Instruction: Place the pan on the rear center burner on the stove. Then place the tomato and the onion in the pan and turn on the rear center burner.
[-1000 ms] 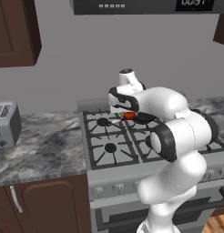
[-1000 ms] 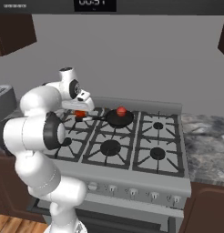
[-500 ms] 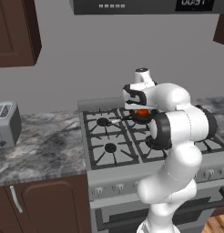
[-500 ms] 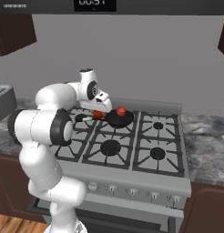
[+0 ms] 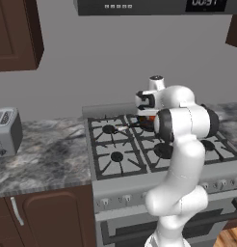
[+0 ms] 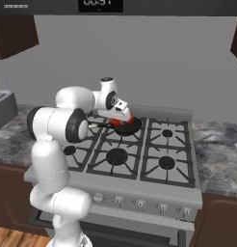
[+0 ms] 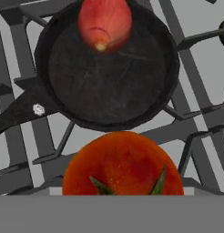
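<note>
The pan sits on the grate of the stove, at the rear center burner, with the onion already inside near its far rim. The tool hangs just above the pan, jaws spread wide around the tomato, which it holds. To do this well, carry the tomato over the bare middle of the pan, clear of the onion, lower it close to the pan floor, then let go so it does not roll out.
</note>
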{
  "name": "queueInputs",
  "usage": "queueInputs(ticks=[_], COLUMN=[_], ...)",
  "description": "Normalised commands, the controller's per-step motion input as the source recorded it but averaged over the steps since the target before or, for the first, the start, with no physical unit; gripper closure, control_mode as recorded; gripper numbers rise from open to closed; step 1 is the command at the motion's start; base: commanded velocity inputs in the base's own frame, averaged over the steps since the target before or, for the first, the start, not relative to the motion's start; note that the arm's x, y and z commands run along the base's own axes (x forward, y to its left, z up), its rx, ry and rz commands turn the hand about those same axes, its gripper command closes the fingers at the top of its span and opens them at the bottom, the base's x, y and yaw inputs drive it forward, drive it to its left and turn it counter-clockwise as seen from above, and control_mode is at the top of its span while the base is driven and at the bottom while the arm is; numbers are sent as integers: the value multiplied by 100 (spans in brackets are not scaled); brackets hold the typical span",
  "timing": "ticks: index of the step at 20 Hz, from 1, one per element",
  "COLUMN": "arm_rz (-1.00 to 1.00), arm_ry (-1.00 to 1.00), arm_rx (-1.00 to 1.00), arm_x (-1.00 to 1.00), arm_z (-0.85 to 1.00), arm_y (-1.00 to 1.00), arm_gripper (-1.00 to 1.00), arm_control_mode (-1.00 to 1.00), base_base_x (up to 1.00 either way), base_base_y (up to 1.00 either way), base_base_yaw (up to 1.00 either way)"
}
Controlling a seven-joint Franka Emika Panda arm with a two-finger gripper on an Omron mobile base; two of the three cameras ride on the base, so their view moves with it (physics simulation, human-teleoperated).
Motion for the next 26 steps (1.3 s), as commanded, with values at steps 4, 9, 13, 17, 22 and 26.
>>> queueInputs(ticks=[4,9,13,17,22,26], arm_rz=[0,0,0,0,0,0], arm_ry=[0,0,0,0,0,-1], arm_rx=[2,2,0,0,0,0], arm_x=[68,64,30,4,0,0], arm_z=[-33,-40,-34,-31,-21,0], arm_y=[-24,-7,0,0,0,-4], arm_gripper=[100,100,100,100,-100,-100], arm_control_mode=[-100,-100,-100,-100,-100,-100], base_base_x=[0,0,0,0,0,0], base_base_y=[0,0,0,0,0,0], base_base_yaw=[0,0,0,0,0,0])
